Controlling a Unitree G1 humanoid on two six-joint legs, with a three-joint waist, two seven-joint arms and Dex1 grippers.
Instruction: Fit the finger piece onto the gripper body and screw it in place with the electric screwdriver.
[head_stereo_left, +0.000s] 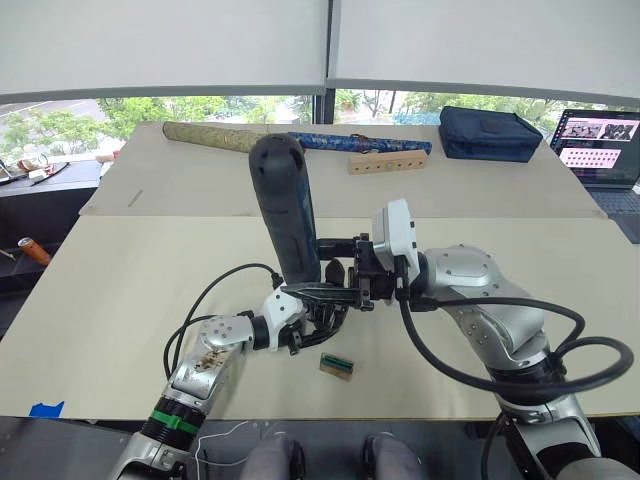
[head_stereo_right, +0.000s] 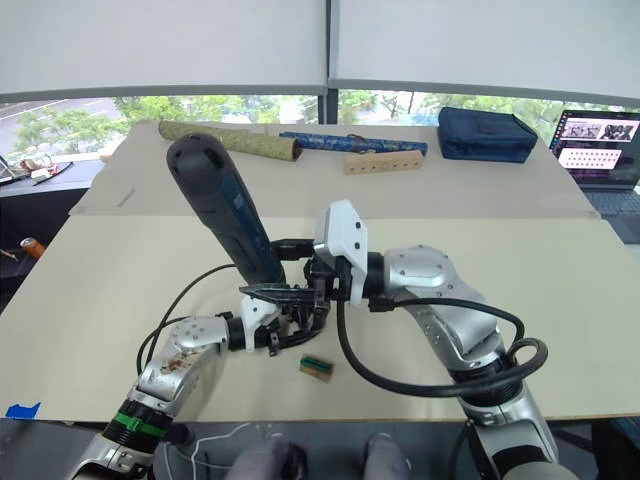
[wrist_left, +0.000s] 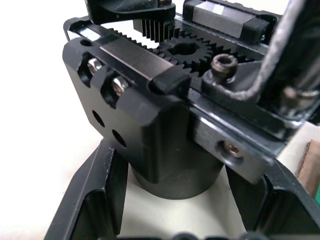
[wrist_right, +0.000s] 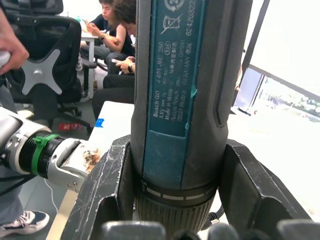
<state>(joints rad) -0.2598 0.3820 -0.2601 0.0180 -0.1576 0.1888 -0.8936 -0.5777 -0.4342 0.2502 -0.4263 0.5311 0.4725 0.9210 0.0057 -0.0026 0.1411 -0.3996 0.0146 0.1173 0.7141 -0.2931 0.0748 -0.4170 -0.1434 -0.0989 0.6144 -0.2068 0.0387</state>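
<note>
One electric screwdriver (head_stereo_left: 285, 205), one gripper body (wrist_left: 165, 120), one tan-and-green block (head_stereo_left: 336, 365), two rolled tubes (head_stereo_left: 215, 136).

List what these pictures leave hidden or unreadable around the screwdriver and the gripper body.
- The electric screwdriver: its bit tip is hidden behind both grippers in the eye views.
- The gripper body: the left wrist view cuts off its upper part, so whether the finger piece is fitted cannot be told.
- Laptop screen: too small to read.

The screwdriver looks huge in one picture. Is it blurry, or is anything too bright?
Right wrist view: the screwdriver is close and sharp, its label readable; the window behind is washed out white. Left wrist view: the gripper body is sharp, the table around it glares white.
</note>
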